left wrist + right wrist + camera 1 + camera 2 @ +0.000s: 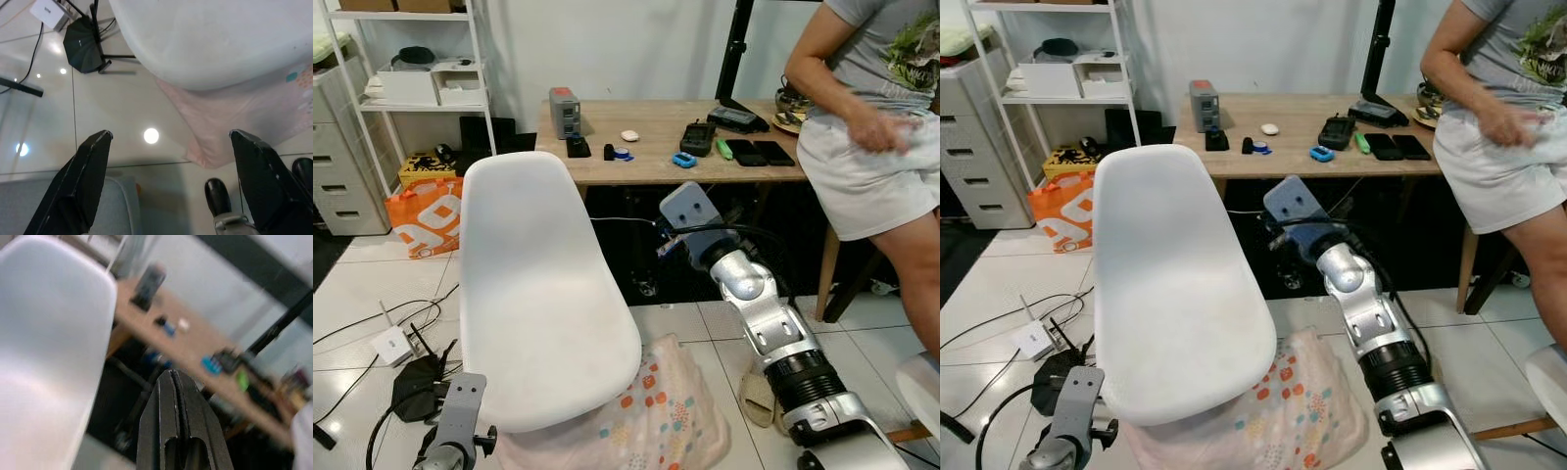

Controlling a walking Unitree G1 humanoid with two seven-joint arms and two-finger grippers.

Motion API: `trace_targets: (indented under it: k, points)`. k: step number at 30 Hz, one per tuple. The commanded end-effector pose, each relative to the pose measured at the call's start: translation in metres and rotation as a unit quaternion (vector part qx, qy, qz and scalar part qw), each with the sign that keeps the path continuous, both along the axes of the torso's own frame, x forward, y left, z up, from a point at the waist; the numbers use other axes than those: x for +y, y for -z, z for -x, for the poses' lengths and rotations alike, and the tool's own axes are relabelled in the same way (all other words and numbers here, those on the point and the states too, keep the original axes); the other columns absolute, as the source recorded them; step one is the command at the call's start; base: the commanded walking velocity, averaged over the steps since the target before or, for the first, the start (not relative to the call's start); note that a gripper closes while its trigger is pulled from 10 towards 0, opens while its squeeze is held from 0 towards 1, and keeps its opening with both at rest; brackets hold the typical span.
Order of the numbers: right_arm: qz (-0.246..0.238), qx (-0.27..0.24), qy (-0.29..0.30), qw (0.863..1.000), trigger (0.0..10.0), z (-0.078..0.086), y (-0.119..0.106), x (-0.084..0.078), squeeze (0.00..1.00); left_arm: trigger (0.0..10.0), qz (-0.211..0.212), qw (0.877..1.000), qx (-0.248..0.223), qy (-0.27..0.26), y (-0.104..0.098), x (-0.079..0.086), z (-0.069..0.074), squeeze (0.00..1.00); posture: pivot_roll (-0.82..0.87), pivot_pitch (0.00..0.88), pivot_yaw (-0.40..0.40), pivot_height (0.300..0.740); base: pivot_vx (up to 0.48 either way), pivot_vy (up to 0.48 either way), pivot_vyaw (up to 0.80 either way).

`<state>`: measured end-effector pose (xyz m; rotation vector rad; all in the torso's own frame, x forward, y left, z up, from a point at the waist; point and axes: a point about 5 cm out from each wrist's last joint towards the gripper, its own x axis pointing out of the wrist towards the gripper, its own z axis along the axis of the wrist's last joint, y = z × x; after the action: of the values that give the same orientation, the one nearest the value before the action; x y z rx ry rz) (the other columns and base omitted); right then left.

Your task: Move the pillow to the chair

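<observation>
The pillow [656, 416] lies on the floor, partly under the white chair's [543, 304] seat. My left gripper [168, 166] hangs low beside the chair, fingers spread wide, empty. My right gripper [180, 423], raised toward the desk [656, 147], is pinched closed on nothing. I'd lower the left one, grip the pillow's near corner, then pull it clear before lifting.

Left gripper [168, 183] fingers spread wide, white chair [215, 39] above, pink pillow [244, 122] (floor-bound) beneath it
</observation>
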<state>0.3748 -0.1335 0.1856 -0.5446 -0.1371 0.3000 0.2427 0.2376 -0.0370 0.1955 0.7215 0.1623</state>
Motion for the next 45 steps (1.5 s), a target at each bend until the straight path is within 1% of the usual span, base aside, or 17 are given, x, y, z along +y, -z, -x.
trace_targets:
  k: [1,2,3,4,6,8,10,12,13,14,15,18,20,24,27,31,45]
  points:
    - [-0.015,0.094,0.043,0.995,10.0,0.002,0.042,-0.018,0.00,10.0,0.011,1.000,0.007,-0.007,0.003,-0.003,0.002,0.00,-0.16,0.032,-0.026,0.740,0.000,0.000,0.00]
    - [-0.018,0.178,0.082,0.980,10.0,0.011,0.082,-0.035,0.00,10.0,0.010,1.000,0.007,-0.007,0.003,-0.004,0.001,0.00,-0.16,0.032,-0.028,0.740,0.000,0.000,0.00]
    - [-0.018,0.178,0.082,0.980,10.0,0.011,0.082,-0.035,0.00,10.0,0.010,1.000,0.007,-0.007,0.003,-0.004,0.001,0.00,-0.16,0.032,-0.028,0.740,0.000,0.000,0.00]
    - [-0.033,0.235,0.116,0.964,10.0,0.023,0.111,-0.049,0.00,10.0,0.009,1.000,0.008,-0.006,0.002,-0.004,0.001,0.00,-0.16,0.032,-0.029,0.740,0.000,0.000,0.00]
    - [-0.033,0.235,0.116,0.964,10.0,0.023,0.111,-0.049,0.00,10.0,0.009,1.000,0.008,-0.006,0.002,-0.004,0.001,0.00,-0.16,0.032,-0.029,0.740,0.000,0.000,0.00]
    - [-0.048,0.360,0.169,0.916,10.0,0.064,0.170,-0.070,0.00,10.0,0.004,1.000,0.009,0.003,0.002,-0.006,0.000,0.00,-0.14,0.032,-0.035,0.740,0.000,0.000,0.00]
    - [-0.048,0.360,0.169,0.916,10.0,0.064,0.170,-0.070,0.00,10.0,0.004,1.000,0.009,0.003,0.002,-0.006,0.000,0.00,-0.14,0.032,-0.035,0.740,0.000,0.000,0.00]
    - [-0.064,0.455,0.194,0.866,10.0,0.108,0.212,-0.078,0.00,10.0,-0.007,1.000,0.013,0.020,0.003,-0.007,0.000,0.00,-0.14,0.029,-0.034,0.740,0.000,0.000,0.00]
    - [-0.064,0.455,0.194,0.866,10.0,0.108,0.212,-0.078,0.00,10.0,-0.007,1.000,0.013,0.020,0.003,-0.007,0.000,0.00,-0.14,0.029,-0.034,0.740,0.000,0.000,0.00]
    - [-0.063,0.488,0.206,0.846,10.0,0.126,0.226,-0.081,0.00,10.0,-0.011,0.999,0.020,0.034,0.004,-0.010,0.001,0.00,-0.14,0.029,-0.034,0.740,0.000,0.000,0.00]
    - [-0.044,0.518,0.208,0.829,10.0,0.139,0.235,-0.084,0.00,10.0,-0.014,0.999,0.025,0.044,0.006,-0.011,0.003,0.00,-0.14,0.027,-0.036,0.740,0.000,0.000,0.00]
    - [-0.039,0.516,0.205,0.831,10.0,0.140,0.236,-0.083,0.00,10.0,-0.013,0.998,0.029,0.050,0.007,-0.013,0.004,0.00,-0.14,0.026,-0.037,0.740,0.000,0.000,0.00]
    - [-0.035,0.515,0.186,0.836,10.0,0.138,0.235,-0.078,0.00,10.0,-0.013,0.998,0.037,0.058,0.009,-0.015,0.007,0.00,-0.13,0.022,-0.040,0.740,0.000,-0.294,0.00]
    - [-0.033,0.520,0.170,0.836,10.0,0.139,0.237,-0.076,0.00,10.0,-0.014,0.997,0.041,0.061,0.011,-0.016,0.008,0.00,-0.13,0.021,-0.042,0.740,0.000,-0.358,0.00]
    - [-0.034,0.516,0.158,0.841,10.0,0.136,0.234,-0.077,0.00,10.0,-0.012,0.997,0.042,0.060,0.011,-0.015,0.009,0.00,-0.13,0.016,-0.039,0.740,0.000,-0.397,0.67]
    - [-0.040,0.518,0.157,0.840,10.0,0.136,0.234,-0.076,0.00,10.0,-0.013,0.997,0.042,0.059,0.012,-0.015,0.010,0.00,-0.13,0.015,-0.039,0.740,0.000,-0.349,0.80]
    - [-0.036,0.517,0.139,0.844,10.0,0.133,0.233,-0.071,0.00,10.0,-0.016,0.998,0.040,0.054,0.010,-0.013,0.008,0.00,-0.13,0.024,-0.035,0.740,0.000,0.000,0.80]
